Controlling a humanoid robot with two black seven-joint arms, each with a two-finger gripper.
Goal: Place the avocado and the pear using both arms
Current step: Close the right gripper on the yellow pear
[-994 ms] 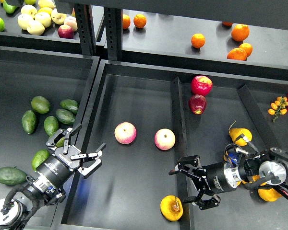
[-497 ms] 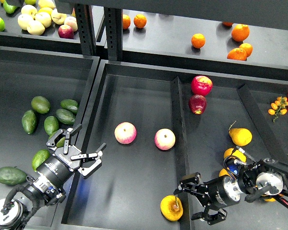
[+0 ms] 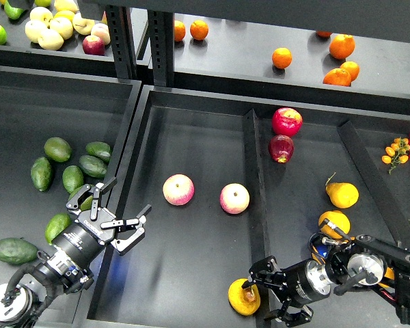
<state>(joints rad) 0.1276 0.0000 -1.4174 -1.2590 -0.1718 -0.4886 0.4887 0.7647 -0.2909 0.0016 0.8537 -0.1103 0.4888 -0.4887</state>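
The pear (image 3: 239,298), squat and yellow-orange with a brown blotch, lies at the front of the middle tray beside the divider. My right gripper (image 3: 268,292) is open, low at the front edge, with its fingers right against the pear's right side. Several dark green avocados (image 3: 72,178) lie in the left tray. My left gripper (image 3: 118,212) is open and empty above the wall between the left and middle trays. One avocado (image 3: 83,200) is partly hidden beneath it.
Two pink-and-yellow apples (image 3: 178,189) (image 3: 234,198) lie mid-tray. Two red apples (image 3: 287,121) and a stemmed yellow pear (image 3: 342,195) lie right of the divider (image 3: 257,198). Oranges (image 3: 337,76) sit on the back shelf, small tomatoes (image 3: 396,149) at far right.
My right arm has pulled back toward the front edge, bringing its open gripper down beside the pear. The left arm has not moved.
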